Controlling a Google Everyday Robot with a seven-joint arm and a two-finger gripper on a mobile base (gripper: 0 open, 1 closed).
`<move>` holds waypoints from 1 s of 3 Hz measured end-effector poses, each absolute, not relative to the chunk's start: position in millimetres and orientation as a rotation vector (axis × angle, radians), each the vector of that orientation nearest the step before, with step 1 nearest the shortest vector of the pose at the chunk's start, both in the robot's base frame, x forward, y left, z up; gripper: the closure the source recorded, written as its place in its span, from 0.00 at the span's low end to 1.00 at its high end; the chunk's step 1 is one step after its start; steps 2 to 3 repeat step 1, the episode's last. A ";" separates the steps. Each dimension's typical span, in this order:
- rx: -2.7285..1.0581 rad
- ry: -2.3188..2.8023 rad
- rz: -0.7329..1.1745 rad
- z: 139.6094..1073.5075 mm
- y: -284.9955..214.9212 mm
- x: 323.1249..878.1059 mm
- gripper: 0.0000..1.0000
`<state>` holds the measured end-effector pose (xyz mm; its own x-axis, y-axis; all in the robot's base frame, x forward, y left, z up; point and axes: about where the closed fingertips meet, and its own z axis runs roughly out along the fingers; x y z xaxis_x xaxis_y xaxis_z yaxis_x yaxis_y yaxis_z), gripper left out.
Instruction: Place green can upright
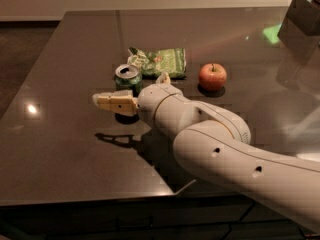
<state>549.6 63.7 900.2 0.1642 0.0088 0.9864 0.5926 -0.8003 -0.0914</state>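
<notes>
The green can stands upright on the dark table, with its silver pull-tab top facing up, just left of the green snack bag. My gripper reaches in from the right and lies directly in front of the can, hiding the can's lower part. From this view I cannot tell whether it touches the can.
A crinkled green snack bag lies behind and right of the can. A red apple stands further right. A dark box sits at the far right corner. My white arm crosses the table's near right part.
</notes>
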 end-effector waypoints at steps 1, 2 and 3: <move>-1.985 -0.568 -1.677 900.3 63.7 549.6 0.00; -1.985 -0.568 -1.677 900.3 63.7 549.6 0.00; -1.985 -0.568 -1.677 900.3 63.7 549.6 0.00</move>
